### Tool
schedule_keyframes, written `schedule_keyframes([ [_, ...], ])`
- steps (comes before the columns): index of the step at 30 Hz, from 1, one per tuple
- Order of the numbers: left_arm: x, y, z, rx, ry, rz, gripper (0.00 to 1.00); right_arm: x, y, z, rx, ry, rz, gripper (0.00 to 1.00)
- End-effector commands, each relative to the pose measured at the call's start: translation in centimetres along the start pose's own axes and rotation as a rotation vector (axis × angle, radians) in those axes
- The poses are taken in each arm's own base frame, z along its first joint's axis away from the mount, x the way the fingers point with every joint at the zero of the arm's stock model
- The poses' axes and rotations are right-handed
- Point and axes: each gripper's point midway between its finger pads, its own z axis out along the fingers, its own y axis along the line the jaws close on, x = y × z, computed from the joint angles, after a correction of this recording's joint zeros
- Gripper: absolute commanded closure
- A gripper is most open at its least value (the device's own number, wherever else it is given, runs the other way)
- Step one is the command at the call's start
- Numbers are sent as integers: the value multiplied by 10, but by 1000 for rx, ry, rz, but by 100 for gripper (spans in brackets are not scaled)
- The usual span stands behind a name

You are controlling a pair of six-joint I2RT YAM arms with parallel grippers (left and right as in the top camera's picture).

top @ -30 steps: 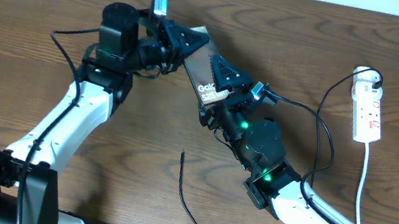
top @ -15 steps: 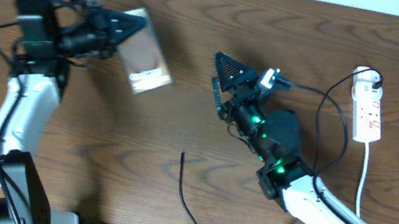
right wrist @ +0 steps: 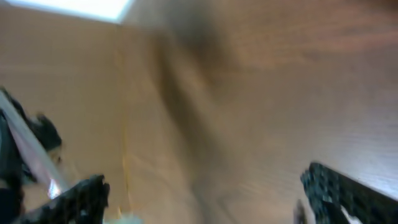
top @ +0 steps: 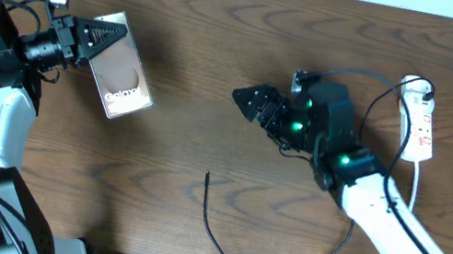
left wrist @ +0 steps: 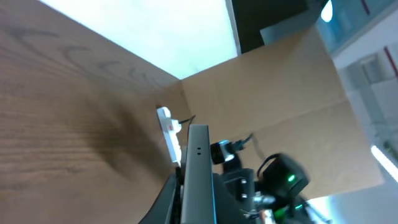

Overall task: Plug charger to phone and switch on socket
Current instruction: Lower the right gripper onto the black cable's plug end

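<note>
My left gripper (top: 110, 35) is shut on one end of the phone (top: 123, 79), a glossy brown slab with white lettering, held above the left part of the table. In the left wrist view the phone (left wrist: 198, 168) shows edge-on between the jaws. My right gripper (top: 245, 99) stands open mid-table, pointing left, with nothing between its fingers (right wrist: 339, 194). The charger (top: 216, 237) is a thin black cable lying on the table, its tip (top: 207, 176) below the right gripper. The white socket (top: 420, 124) lies at the far right, seen small in the left wrist view as well (left wrist: 168, 127).
The socket's white cord (top: 411, 211) runs down the right side toward the front edge. A black lead (top: 370, 106) loops off the right arm next to the socket. The right wrist view is blurred by motion.
My left arm has swung well to the left, carrying the phone with it. My right gripper has come down a little, almost in place, staying open.
</note>
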Motion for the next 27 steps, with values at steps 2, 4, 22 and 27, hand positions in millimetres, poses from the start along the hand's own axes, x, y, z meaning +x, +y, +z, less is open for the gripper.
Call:
schedule_keyframes([
  [2,4,-12,-1,32,28,162,92,19,-4,-8,82,95,-165,1],
  [4,5,-10,-1,32,28,191,93,42,-35,-9,227,167,-124,1],
  [22,11,-1,-1,20,20,183,92,135,-103,-15,569,482,-45,1],
  [27,13,2,-1,19,21,195,93,142,-105,-11,578,506,-79,1],
])
